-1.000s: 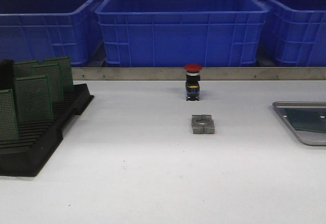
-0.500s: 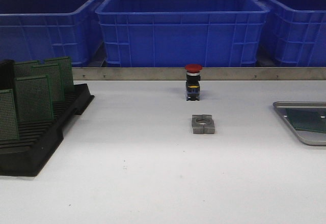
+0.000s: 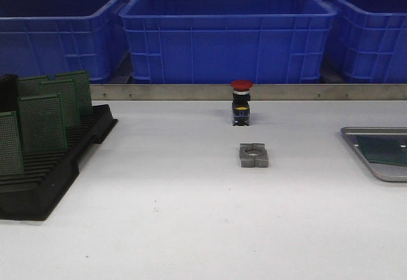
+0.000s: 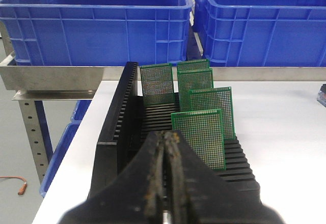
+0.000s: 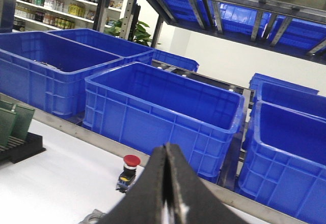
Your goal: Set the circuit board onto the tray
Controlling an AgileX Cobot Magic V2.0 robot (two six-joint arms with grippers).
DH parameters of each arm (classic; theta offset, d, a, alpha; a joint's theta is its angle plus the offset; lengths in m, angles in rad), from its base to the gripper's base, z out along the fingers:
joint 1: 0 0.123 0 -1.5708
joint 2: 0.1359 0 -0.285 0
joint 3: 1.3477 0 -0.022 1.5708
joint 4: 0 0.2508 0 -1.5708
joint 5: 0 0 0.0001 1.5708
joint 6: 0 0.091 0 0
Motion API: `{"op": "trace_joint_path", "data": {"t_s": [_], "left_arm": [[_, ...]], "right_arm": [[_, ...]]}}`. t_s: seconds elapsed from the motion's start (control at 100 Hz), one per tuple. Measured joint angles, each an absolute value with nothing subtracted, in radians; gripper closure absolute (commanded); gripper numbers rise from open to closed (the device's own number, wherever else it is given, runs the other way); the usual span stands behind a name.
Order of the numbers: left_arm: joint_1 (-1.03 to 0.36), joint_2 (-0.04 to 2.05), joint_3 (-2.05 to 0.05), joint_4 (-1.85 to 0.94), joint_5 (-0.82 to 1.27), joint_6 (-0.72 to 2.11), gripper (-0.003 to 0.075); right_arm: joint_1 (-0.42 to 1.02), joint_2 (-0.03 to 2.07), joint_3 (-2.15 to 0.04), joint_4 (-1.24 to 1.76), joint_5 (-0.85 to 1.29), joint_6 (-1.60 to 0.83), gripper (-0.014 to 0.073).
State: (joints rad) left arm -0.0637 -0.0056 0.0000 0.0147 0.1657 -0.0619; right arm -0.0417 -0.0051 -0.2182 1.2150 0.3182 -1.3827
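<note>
Silver-grey, the tray point(image 3: 380, 154) is sitting at the right edge of the white table point(image 3: 191, 216), partly cut off by the frame, with one green board point(image 3: 385, 150) lying flat inside it. Five more boards point(image 4: 199, 109) are standing upright in the black rack point(image 3: 57, 159) at the table's left side. The left gripper point(image 4: 166, 143) is hovering just in front of that rack, its fingers clenched together on nothing. The right gripper point(image 5: 168, 152) is hanging above the table with its fingers likewise pressed together and empty. A red button point(image 3: 241, 102) and a grey block point(image 3: 254, 154) are resting mid-table, in front of blue bins point(image 3: 226, 32).
</note>
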Motion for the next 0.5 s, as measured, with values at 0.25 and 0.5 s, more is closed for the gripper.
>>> {"op": "trace_joint_path", "data": {"t_s": [0.25,0.5], "left_arm": [[-0.064,-0.006,0.000,0.015,0.164,-0.062,0.0741],[-0.064,-0.006,0.000,0.015,0.164,-0.062,0.0741]], "right_arm": [[-0.042,-0.005,-0.169,1.112,0.135,-1.245,0.0655],[-0.042,-0.005,-0.022,0.376,0.000,-0.438,0.0655]]}}
